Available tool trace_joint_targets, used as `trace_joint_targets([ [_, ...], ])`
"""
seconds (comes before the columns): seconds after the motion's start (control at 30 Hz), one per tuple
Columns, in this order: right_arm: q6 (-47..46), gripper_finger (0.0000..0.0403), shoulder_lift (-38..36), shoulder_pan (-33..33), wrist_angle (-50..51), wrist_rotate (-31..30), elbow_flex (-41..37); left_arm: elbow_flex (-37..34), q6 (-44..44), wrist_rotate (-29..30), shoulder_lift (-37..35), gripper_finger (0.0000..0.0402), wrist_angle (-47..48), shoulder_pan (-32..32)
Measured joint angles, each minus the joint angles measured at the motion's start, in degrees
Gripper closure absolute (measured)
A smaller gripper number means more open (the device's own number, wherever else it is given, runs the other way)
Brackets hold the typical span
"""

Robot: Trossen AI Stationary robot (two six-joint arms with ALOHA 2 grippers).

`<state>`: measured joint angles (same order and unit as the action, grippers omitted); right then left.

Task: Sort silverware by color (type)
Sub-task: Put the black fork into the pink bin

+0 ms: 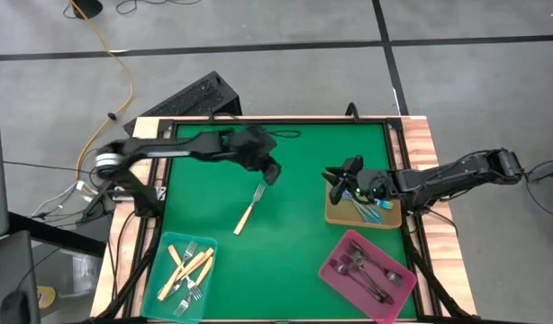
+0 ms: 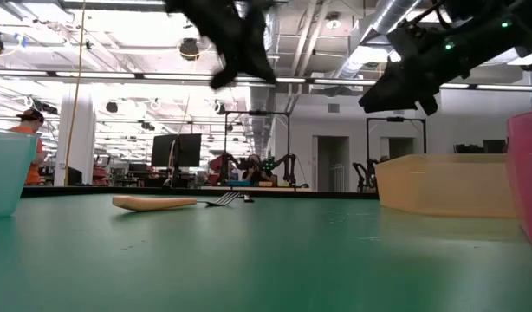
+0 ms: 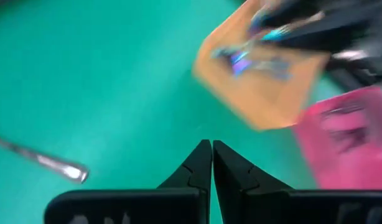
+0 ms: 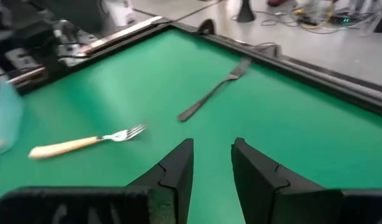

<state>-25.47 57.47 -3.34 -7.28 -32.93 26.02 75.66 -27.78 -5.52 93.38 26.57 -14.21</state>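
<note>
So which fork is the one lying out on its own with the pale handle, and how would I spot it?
Look at the green table, at the open stretch between the three trays. The cream-handled fork lies there alone, just below the left claw. Unlike the matching forks in the teal tray, it rests loose on the mat.

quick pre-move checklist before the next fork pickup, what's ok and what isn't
1. Left gripper free: ok, shut, nothing between its fingers, above the mat.
2. Right gripper free: ok, open and empty, over the tan tray.
3. Cream-handled fork reachable: ok, flat on the green mat, apart from the trays.
4. Dark fork located: ok, loose on the mat near its edge.
5. Teal tray has room: ok, cream forks only.
6. Pink tray sorted: ok, dark forks only.
</note>
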Motion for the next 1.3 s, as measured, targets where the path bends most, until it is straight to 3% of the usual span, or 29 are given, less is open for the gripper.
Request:
trace_joint_targets([
  [0.17, 2.31, 0.0271, 3.54, 3.56, 0.04, 0.08, 3.77, 0.0, 1.3, 9.01, -12.96, 0.0401, 1.02, 5.04],
  [0.37, 6.26, 0.0271, 17.15, 5.92, 0.63, 0.22, 14.29, 0.07, 3.12, 19.48, -24.79, 0.0401, 1.42, 12.22],
  [0.57, 6.48, 0.0266, 32.17, 9.03, 1.87, 6.47, 27.58, 0.07, 2.28, 33.63, -31.4, 0.039, 5.79, 19.0],
  [0.73, 7.44, 0.0229, 43.22, 11.09, 6.79, 8.86, 39.3, 0.04, -1.38, 42.24, -33.07, 0.0356, 11.58, 22.94],
  [0.97, 6.48, 0.0177, 57.87, 14.15, 18.0, 7.66, 55.42, 0.02, -4.29, 44.31, -33.03, 0.0314, 15.16, 25.15],
  [1.3, 2.85, 0.0173, 71.64, 17.91, 24.87, 6.06, 69.54, 0.01, -4.87, 44.35, -33.01, 0.0301, 15.54, 27.32],
])
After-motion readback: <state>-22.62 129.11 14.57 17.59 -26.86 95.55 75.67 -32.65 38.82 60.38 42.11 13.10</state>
